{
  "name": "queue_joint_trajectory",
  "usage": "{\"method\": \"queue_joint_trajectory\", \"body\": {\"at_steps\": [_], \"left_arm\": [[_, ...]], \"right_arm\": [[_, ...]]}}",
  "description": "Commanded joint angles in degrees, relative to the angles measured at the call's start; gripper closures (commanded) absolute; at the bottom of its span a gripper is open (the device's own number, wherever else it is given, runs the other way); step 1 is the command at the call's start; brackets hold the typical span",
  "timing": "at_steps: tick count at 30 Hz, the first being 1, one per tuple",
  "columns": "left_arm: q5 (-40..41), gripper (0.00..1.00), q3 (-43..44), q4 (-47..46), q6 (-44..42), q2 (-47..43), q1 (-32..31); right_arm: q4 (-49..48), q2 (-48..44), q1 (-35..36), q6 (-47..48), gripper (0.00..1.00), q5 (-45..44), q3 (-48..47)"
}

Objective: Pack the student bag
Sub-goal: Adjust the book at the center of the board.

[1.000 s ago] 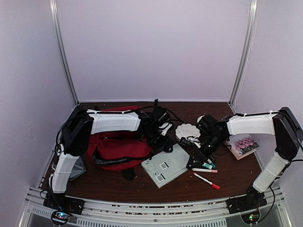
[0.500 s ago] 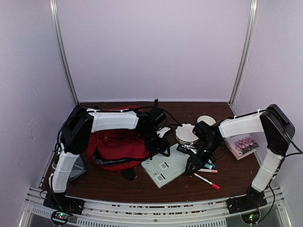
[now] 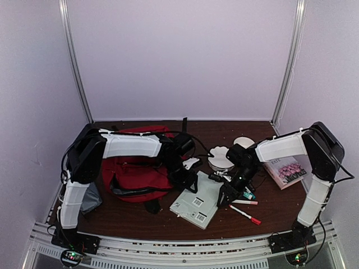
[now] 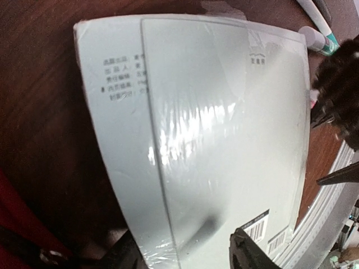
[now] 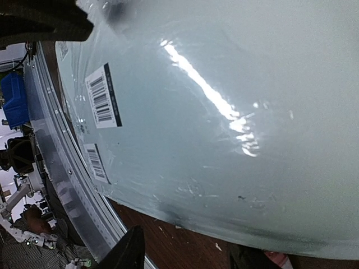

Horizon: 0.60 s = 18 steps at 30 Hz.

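The red student bag (image 3: 137,174) lies at the left of the table with its black straps toward the front. A shrink-wrapped pale grey book pack (image 3: 197,203) with barcode labels lies right of it. It fills the left wrist view (image 4: 213,140) and the right wrist view (image 5: 224,112). My left gripper (image 3: 188,180) is open, its fingers (image 4: 247,252) spread over the pack's far left edge. My right gripper (image 3: 227,193) is open at the pack's right edge, its fingers (image 5: 126,249) wide apart just off the edge. Neither gripper holds anything.
Right of the pack lie a red-capped marker (image 3: 244,213) and more pens (image 3: 247,197). A pink-covered book (image 3: 286,171) sits at the right, and white round items (image 3: 220,157) stand behind the pack. A grey pouch (image 3: 90,197) lies by the left arm's base. The metal rail (image 3: 185,246) runs along the front edge.
The book pack has turned and slid toward the front edge. My right gripper has moved down beside its right edge. My left gripper has shifted slightly forward over it.
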<state>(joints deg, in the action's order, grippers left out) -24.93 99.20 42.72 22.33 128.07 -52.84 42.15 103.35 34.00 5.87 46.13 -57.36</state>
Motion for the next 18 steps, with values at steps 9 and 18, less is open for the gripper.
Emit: {"method": "queue_joint_trajectory", "body": {"at_steps": [9, 18], "left_arm": [[-1.9, 0.48, -8.3, -13.7, 9.6, -16.1, -3.7], [6.6, 0.46, -13.1, -11.6, 13.0, -19.8, -4.1]], "right_arm": [[-8.5, 3.0, -0.3, -2.1, 0.47, 1.3, -3.4], [-13.9, 8.5, 0.9, -8.6, 0.47, 2.9, -12.1]]}}
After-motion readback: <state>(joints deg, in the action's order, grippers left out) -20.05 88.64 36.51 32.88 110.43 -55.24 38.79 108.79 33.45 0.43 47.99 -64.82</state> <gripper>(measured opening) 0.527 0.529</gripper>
